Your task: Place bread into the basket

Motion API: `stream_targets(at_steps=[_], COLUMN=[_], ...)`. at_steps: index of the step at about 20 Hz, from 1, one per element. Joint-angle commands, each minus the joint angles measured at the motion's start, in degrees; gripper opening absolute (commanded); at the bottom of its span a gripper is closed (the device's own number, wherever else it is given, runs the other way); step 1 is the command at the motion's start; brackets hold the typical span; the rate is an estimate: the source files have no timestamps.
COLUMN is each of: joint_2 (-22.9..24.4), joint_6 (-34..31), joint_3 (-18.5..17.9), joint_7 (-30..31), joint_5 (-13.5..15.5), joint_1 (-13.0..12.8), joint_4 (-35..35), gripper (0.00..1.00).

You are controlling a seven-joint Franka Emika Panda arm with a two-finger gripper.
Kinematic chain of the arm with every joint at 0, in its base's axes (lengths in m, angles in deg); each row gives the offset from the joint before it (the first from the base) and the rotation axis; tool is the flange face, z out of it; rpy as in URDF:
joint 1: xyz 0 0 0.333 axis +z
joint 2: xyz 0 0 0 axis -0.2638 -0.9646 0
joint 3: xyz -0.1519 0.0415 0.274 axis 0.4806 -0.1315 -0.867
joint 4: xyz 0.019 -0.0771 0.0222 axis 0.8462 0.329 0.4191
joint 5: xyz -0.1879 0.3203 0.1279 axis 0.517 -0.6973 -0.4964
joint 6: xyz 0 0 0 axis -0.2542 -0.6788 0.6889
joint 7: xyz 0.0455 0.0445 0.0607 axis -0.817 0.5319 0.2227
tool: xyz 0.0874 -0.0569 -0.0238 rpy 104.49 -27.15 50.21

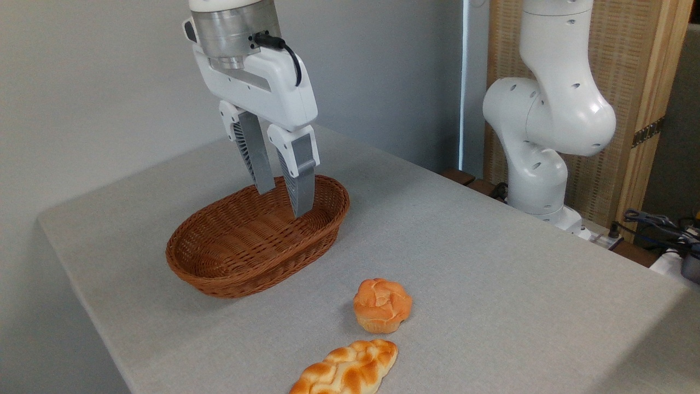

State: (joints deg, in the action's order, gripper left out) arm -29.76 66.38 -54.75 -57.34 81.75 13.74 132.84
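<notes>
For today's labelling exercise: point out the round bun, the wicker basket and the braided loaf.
round bun (382, 304), fixed camera, cracked top
wicker basket (249, 273), fixed camera, near outer wall
braided loaf (346, 369), fixed camera, middle of plait

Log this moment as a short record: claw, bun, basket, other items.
claw: open, empty, hanging over the basket's far end
bread: small round bun, on the table, right of and nearer than the basket, untouched
basket: empty, oval wicker
braided loaf: on the table, just in front of the bun
task state: bun not yet picked up
</notes>
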Motion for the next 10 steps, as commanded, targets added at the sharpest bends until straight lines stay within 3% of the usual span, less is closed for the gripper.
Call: stream_targets(at_steps=[1, 4, 8, 10], joint_2=[2.68, 6.01, 11.64, 12.44], joint_6=[0.05, 4.33, 8.93, 9.45], joint_3=[-0.5, -0.77, -2.43, -3.49], joint_7=[-2.58, -4.35, -12.59, -13.4], joint_5=[-0.27, -0.27, -0.36, -0.27], joint_1=[0.06, 0.58, 4.44, 5.51], joint_4=[4.4, 9.74, 19.15, 22.67], gripper=[1.0, 1.0, 1.0, 1.0])
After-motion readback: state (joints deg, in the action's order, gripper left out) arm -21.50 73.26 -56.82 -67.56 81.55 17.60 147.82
